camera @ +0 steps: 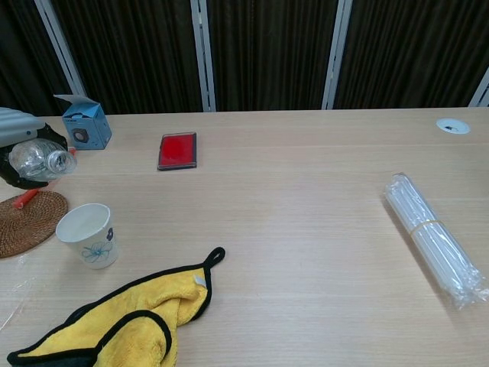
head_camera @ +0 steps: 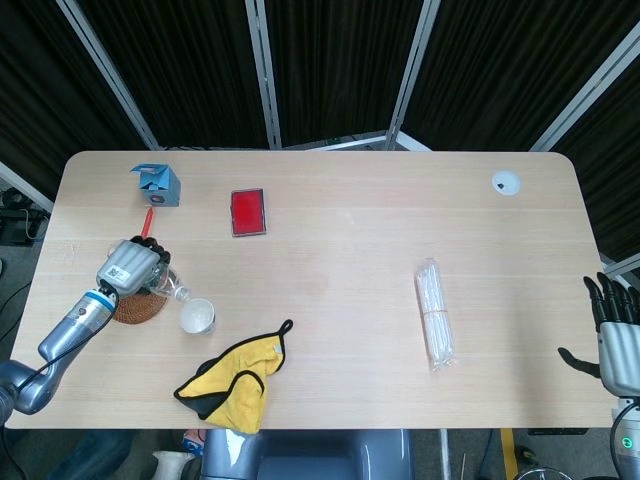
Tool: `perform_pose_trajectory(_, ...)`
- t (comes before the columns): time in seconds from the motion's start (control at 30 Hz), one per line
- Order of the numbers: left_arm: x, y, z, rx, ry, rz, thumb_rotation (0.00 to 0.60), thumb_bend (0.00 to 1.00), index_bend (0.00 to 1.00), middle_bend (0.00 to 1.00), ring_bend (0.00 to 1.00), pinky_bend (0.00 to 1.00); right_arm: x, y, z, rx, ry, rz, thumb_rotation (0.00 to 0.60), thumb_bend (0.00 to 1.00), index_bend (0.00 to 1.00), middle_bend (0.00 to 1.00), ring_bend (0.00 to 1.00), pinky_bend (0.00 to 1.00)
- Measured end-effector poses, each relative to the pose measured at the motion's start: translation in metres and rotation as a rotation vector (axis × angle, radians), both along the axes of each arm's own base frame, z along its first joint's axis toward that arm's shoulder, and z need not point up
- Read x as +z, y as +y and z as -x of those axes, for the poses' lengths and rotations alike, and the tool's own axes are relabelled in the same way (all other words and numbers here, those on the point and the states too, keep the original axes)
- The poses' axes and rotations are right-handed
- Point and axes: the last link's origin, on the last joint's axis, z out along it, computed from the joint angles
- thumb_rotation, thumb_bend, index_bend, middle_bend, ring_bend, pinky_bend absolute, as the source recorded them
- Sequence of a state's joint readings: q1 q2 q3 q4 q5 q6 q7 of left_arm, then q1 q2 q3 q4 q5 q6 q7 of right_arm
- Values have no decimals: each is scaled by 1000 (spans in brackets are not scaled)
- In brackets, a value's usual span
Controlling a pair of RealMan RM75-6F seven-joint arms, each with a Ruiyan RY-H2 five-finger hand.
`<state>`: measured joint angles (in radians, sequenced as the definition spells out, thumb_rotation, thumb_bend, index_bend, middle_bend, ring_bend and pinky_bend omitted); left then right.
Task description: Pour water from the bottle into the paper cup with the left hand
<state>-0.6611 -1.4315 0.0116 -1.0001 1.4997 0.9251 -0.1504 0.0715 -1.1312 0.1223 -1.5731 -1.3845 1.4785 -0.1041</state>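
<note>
Item 1, nearest, lower left of chest view: yellow microfibre cloth w/ black trim (camera: 122,321), crumpled flat on the table (camera: 306,252); prob. there for spills, untouched. Item 2, just beyond it: paper cup (camera: 85,235), white w/ blue floral print, upright, mouth open, standing just beside the woven round coaster (camera: 27,222) but not on it; set where the pouring hand reaches it easily. Contents not readable from either view. Item 3, lower right of head view: right hand (head_camera: 615,335), off the table edge, fingers apart and pointing up, holding nothing; parked, no role in task. Item 4, mid right: bundle of clear plastic straws (camera: 434,241), banded, lying flat, well apart from the work area. Item 5, far left of chest view: clear plastic bottle (camera: 42,160), uncapped, held roughly level w/ mouth pointing frame-right, above and behind the cup, not over its rim; no stream visible, so judged not pouring now. Left hand (head_camera: 133,268) wraps the bottle body, fingers clamped round it, forearm running down to lower left corner of head view, wrist over the coaster. Coaster likely the bottle's resting spot. Item 6, behind: red pen (head_camera: 148,221), partly hidden by hand. Item 7, upper mid-left: red flat case (camera: 177,150). Item 8, upper left: small blue carton (camera: 82,121), flap open. Item 9, far upper right: white cable grommet (camera: 452,125).
</note>
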Motion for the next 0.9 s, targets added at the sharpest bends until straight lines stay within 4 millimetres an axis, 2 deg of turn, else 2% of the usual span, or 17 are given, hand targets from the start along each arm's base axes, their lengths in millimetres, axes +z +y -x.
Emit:
perform_pose_trajectory(0.27, 7, 12, -8, 208, -388, -3, 600, 485, 614, 440, 270, 322, -2, -1, 0, 0, 7, -5, 600, 0, 0, 0, 0, 0)
perform_pose_trajectory(0.43, 2, 21, -19, 325, -666, 4, 600, 473, 615, 441, 270, 322, -3, -2, 0, -3, 13, -9, 600, 0, 0, 0, 0, 0)
perform_pose_trajectory(0.6, -18, 29, -36, 415, -884, 36, 600, 468, 615, 440, 270, 320, -3, -3, 1, -9, 17, -7, 600, 0, 0, 0, 0, 0)
perform_pose_trajectory(0.9, -57, 35, -52, 533, -1085, 81, 600, 446, 610, 437, 270, 318, -4, -5, 5, -25, 25, -6, 600, 0, 0, 0, 0, 0)
